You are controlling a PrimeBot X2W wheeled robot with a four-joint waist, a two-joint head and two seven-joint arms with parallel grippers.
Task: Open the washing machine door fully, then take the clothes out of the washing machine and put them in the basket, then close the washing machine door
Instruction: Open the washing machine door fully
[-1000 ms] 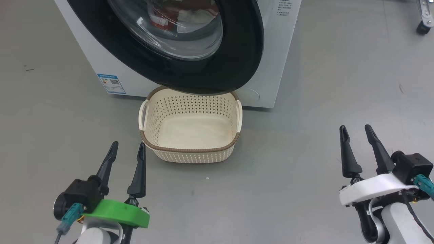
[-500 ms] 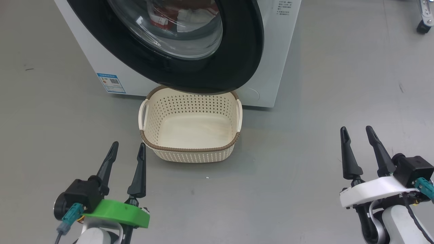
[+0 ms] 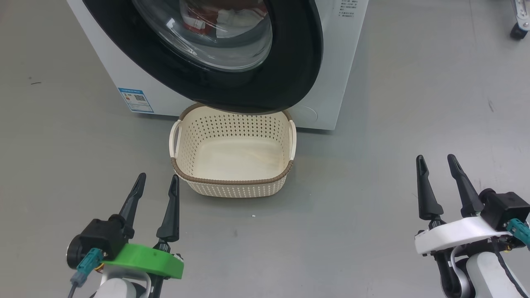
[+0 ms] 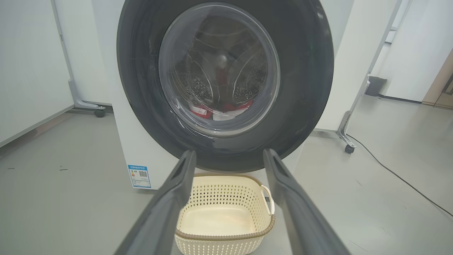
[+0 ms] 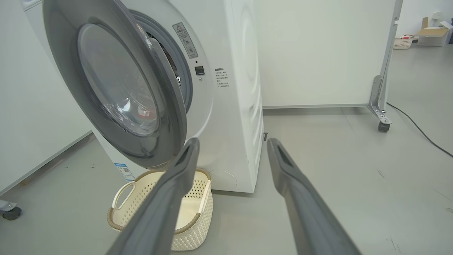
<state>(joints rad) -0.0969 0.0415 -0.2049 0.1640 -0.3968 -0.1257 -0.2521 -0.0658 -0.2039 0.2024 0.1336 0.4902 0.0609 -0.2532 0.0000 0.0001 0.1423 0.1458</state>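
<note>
The white washing machine (image 3: 331, 62) stands ahead on the grey floor. The washing machine door (image 3: 298, 62) hangs partly open, with a gap at its right edge (image 5: 177, 117) in the right wrist view. Behind its glass lie the red and white clothes (image 3: 211, 18), also seen low in the drum (image 4: 219, 111). Below the door the cream basket (image 3: 232, 181) sits empty, its far rim under the door's lower edge. My left gripper (image 3: 158, 177) is open just near-left of the basket, holding nothing. Well right of the basket, my right gripper (image 3: 435, 158) is open and holds nothing.
A blue label (image 3: 136, 100) marks the machine's lower left front. White wheeled partition panels (image 5: 318, 53) stand behind and beside the machine, with a caster (image 3: 517, 31) at the far right. A black cable (image 4: 400, 177) runs over the floor on the right.
My right gripper has not moved. The left gripper, door and basket have not moved.
</note>
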